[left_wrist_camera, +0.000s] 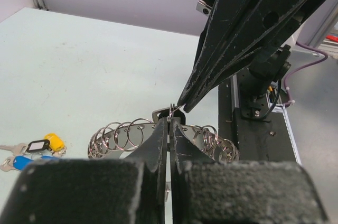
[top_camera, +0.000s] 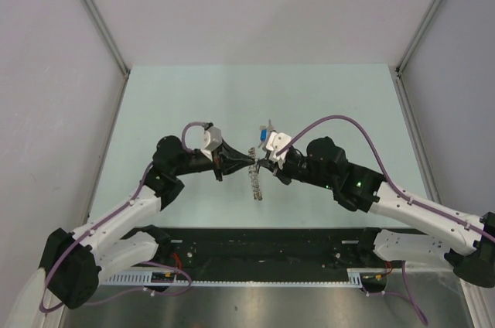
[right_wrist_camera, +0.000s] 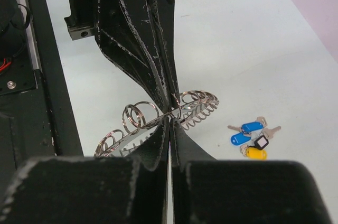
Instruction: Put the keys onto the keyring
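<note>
The keyring (top_camera: pixel 256 182), a silvery band strung with many small wire rings, hangs at the table's middle where both grippers meet tip to tip. My left gripper (left_wrist_camera: pixel 169 121) is shut, pinching a small ring at the keyring's (left_wrist_camera: pixel 121 137) top edge. My right gripper (right_wrist_camera: pixel 170 119) is shut on the keyring's (right_wrist_camera: pixel 137 123) band from the opposite side, its tips (left_wrist_camera: pixel 182 106) almost touching the left ones. The keys (top_camera: pixel 267 134), with blue, yellow and black-rimmed heads, lie loose on the table just beyond the grippers (right_wrist_camera: pixel 252 137), (left_wrist_camera: pixel 37 147), apart from the ring.
The pale green table (top_camera: pixel 193 104) is walled in by grey panels at the left, right and back. A black rail with cables (top_camera: pixel 263 247) runs along the near edge by the arm bases.
</note>
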Tool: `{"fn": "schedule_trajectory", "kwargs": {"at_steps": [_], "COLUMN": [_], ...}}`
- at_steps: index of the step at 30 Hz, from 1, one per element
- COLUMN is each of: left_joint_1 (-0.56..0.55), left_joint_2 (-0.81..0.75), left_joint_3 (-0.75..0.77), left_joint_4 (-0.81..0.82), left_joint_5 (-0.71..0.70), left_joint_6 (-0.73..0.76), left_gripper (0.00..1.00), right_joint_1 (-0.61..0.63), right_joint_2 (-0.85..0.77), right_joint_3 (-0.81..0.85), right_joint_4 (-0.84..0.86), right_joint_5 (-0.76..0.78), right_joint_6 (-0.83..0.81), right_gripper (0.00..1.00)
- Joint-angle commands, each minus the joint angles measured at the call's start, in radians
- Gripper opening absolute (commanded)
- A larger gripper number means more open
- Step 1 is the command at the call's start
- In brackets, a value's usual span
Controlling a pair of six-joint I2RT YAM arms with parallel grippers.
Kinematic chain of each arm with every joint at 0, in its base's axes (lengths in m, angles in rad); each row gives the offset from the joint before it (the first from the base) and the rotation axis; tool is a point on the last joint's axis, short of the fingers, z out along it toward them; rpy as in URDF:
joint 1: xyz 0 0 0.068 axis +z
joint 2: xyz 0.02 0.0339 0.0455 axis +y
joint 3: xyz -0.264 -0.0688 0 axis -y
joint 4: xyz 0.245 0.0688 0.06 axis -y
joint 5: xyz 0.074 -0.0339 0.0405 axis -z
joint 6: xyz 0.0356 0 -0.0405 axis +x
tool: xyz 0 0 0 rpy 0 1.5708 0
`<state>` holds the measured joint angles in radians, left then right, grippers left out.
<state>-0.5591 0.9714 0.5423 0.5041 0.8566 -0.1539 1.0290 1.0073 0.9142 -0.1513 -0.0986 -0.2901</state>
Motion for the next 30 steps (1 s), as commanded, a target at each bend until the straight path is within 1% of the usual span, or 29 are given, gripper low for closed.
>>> {"fn": "schedule_trajectory", "kwargs": {"at_steps": [1,5,8,9,11,12,14,15,17,20,24,30], "left_joint_1": [-0.019,-0.045,-0.061,-0.067,-0.093,-0.104,-0.128,-0.134,-0.137,-0.137,-0.137,-0.137], "left_joint_2": [-0.036,-0.045,-0.050,-0.048,-0.033,-0.027,-0.010,0.001,0.021,0.044,0.046,0.047], "left_joint_3": [-0.001,-0.033,-0.074,-0.087,-0.131,-0.148,-0.197,-0.212,-0.246,-0.265,-0.280,-0.277], "left_joint_4": [0.103,0.177,0.276,0.343,0.422,0.509,0.603,0.696,0.801,0.858,0.866,0.846], "left_joint_5": [-0.067,-0.108,-0.155,-0.169,-0.223,-0.240,-0.296,-0.313,-0.343,-0.346,-0.364,-0.366], "left_joint_6": [-0.058,-0.110,-0.162,-0.177,-0.217,-0.231,-0.259,-0.268,-0.294,-0.300,-0.288,-0.268], "left_gripper": [0.00,0.00,0.00,0.00,0.00,0.00,0.00,0.00,0.00,0.00,0.00,0.00], "right_joint_1": [0.016,0.022,0.026,0.031,0.031,0.029,0.029,0.031,0.032,0.028,0.013,-0.014], "right_joint_2": [0.004,0.011,0.019,0.020,0.020,0.020,0.019,0.017,0.010,-0.025,-0.078,-0.072], "right_joint_3": [0.002,0.002,0.003,0.003,-0.001,-0.006,-0.017,-0.018,-0.020,-0.020,-0.020,-0.020], "right_joint_4": [0.021,0.029,0.033,0.036,0.051,0.061,0.084,0.087,0.078,0.061,0.039,0.028], "right_joint_5": [-0.007,-0.015,-0.023,-0.027,-0.044,-0.050,-0.062,-0.062,-0.043,-0.010,0.017,0.036], "right_joint_6": [-0.003,0.003,0.015,0.023,0.041,0.049,0.066,0.069,0.071,0.072,0.075,0.103], "right_gripper": [0.00,0.00,0.00,0.00,0.00,0.00,0.00,0.00,0.00,0.06,0.21,0.31]}}
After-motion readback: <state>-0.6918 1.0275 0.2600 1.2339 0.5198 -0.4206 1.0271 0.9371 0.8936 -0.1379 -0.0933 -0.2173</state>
